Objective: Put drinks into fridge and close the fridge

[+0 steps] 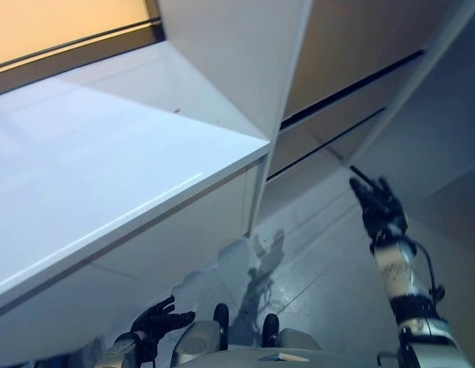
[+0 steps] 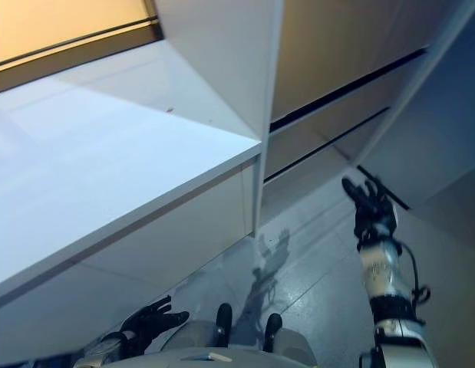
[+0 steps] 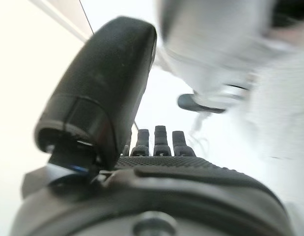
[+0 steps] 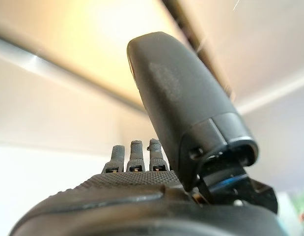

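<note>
White desk (image 1: 107, 176) fills the upper left of the head views, glossy bare top, its corner edge jutting toward the middle; a tiny dark speck sits on the top near the far corner. A white upright panel (image 1: 237, 61) rises from the desk's far corner. Beyond the desk, a tan wall (image 1: 61, 23) with a dark strip along its base. Right of the desk corner, tan cabinet fronts (image 1: 352, 61) split by thin dark gaps, then a pale grey panel (image 1: 429, 146) further right, cut off by the frame; cannot tell if this is the fridge or its door. Grey floor (image 1: 298, 268) below the desk corner, with faint seams. No drinks visible in any view, and neither hand carries one. Right hand (image 1: 379, 205) is raised right of the desk corner, in front of the grey panel, fingers straight and spread, nothing in it; cannot tell if the fingertips touch the panel. Right wrist view shows straight fingers (image 4: 136, 156) and thumb against tan and white surfaces. Left hand (image 1: 159, 320) hangs low under the desk's edge, fingers loosely spread, empty; its wrist view is blurred past the fingers (image 3: 160, 141).
</note>
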